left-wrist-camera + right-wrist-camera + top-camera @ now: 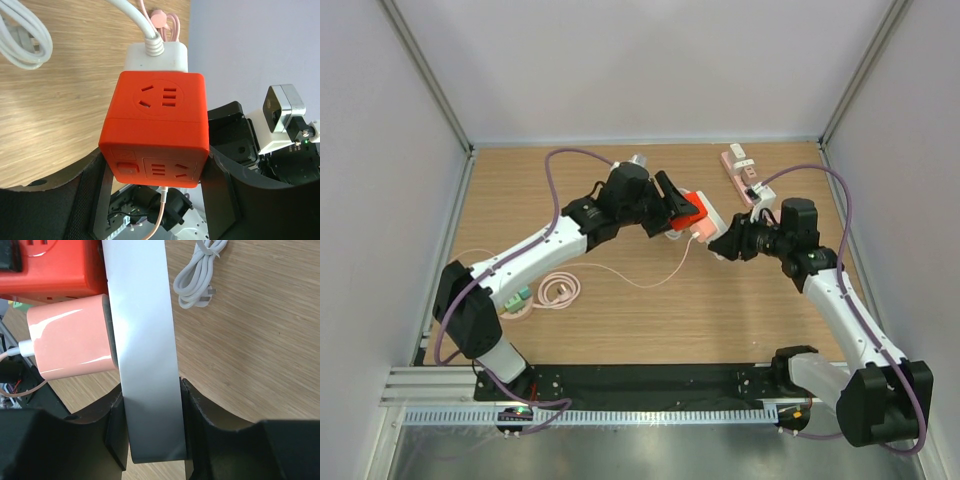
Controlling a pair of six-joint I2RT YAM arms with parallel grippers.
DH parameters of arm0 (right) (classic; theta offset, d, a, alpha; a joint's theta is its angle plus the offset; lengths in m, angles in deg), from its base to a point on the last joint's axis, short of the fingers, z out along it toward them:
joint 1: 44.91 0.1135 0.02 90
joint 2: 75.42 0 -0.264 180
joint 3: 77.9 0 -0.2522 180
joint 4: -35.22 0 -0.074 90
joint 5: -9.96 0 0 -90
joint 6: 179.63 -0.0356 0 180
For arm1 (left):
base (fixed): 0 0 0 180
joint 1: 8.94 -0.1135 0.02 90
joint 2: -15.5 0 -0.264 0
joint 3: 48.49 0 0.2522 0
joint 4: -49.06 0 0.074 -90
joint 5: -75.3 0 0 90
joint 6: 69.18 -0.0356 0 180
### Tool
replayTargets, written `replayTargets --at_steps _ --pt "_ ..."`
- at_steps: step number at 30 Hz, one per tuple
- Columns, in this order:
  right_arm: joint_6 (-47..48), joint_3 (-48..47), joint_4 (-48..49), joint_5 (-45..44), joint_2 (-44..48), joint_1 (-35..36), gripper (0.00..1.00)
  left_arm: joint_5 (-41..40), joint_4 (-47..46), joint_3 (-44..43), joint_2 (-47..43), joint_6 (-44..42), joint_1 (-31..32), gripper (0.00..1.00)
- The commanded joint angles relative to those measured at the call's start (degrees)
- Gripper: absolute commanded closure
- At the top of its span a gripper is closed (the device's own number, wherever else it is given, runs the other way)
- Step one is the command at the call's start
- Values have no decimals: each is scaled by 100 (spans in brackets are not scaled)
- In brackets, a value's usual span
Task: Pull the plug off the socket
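The left gripper (pixel 677 210) clamps the red socket (pixel 155 130) over the table (pixel 720 320). The pink plug (pixel 67 342) lies against the socket's side facing the right gripper (pixel 722 243). That nearer gripper pinches a pale slab (pixel 145 340) beside the plug, not the plug itself.

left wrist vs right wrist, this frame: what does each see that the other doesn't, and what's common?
Left wrist only: the red socket cube's white base with the thick white cord, and part of the right arm.
Right wrist only: the pink plug body, sitting against the cube, with a pale slab lying along its side.
Both: the red cube, the thin pink cable and the wooden table.
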Motion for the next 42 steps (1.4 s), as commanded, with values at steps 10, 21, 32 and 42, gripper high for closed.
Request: replayTargets --at_steps 10,21,32,42 --pt "-167 73 237 -2947 40 -743 99 -1081 2731 -861 -202 -880 -223 100" --pt "-176 73 246 -2921 31 -743 99 885 -404 1084 -1240 -796 -848 100" --pt "-167 47 228 -2579 14 -743 99 -797 2173 46 -933 -1111 -944 100" --pt "571 -76 -97 -768 75 -743 99 1900 -220 1515 -767 -1603 -3946 100"
